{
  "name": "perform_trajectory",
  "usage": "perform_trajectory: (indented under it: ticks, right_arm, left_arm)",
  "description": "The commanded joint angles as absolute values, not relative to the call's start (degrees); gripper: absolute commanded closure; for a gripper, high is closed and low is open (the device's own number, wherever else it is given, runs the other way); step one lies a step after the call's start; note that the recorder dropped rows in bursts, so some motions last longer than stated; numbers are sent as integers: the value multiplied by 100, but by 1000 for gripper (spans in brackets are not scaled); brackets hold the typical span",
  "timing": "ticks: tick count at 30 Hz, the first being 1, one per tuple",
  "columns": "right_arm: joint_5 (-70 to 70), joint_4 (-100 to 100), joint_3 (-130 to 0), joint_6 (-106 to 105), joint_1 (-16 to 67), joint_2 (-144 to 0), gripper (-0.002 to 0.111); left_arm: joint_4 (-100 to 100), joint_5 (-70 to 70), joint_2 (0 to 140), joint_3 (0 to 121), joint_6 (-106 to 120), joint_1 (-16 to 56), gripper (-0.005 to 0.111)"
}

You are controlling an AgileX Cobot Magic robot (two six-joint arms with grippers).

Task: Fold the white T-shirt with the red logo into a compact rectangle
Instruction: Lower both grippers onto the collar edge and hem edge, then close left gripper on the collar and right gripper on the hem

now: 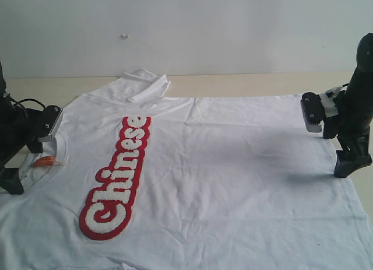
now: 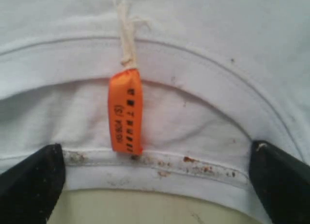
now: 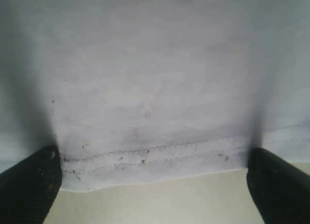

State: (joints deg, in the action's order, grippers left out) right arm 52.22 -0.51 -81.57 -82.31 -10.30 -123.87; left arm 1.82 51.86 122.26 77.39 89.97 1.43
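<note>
Exterior view: the white T-shirt (image 1: 233, 165) was spread flat on the surface (image 1: 245, 83), red logo (image 1: 116, 179) facing up. The left jaws were seen wide open at the collar (image 2: 203, 69), the orange tag (image 2: 127, 112) between them, nothing gripped. The right jaws were likewise wide open over the hem (image 3: 155, 154), nothing gripped.

This looks like a robotics lab test station. A plain pale desk (image 1: 245, 83) stands against a bare white wall (image 1: 221, 25). A black left arm (image 1: 14, 127) and a black right arm (image 1: 358, 101) are mounted at its two sides, flanking a single white T-shirt (image 1: 233, 165) spread flat on it.
</note>
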Motion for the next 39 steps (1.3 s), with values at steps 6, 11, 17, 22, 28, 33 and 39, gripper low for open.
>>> perform_trajectory:
  ticks: [6, 11, 17, 22, 28, 33, 39]
  right_arm:
    - [5224, 0, -8095, -8232, -1048, -12564, 3]
    - [5224, 0, -8095, -8232, -1048, -12564, 3]
    - [5224, 0, -8095, -8232, -1048, -12564, 3]
    - [5224, 0, -8095, -8232, -1048, -12564, 3]
    - [5224, 0, -8095, -8232, -1048, -12564, 3]
    - [5224, 0, -8095, -8232, -1048, -12564, 3]
    - [5224, 0, -8095, -8232, -1048, -12564, 3]
  left_arm:
    - [-83, 4932, 12490, 7622, 8893, 120, 39]
    - [-151, 5536, 12490, 7622, 8759, 120, 105]
    - [-173, 5434, 12490, 7622, 8781, 120, 105]
    - [-173, 5434, 12490, 7622, 8781, 120, 105]
    - [-173, 5512, 12490, 7622, 8686, 120, 105]
    - [-173, 5502, 12490, 7622, 8686, 120, 105]
    - [-173, 5502, 12490, 7622, 8686, 120, 105]
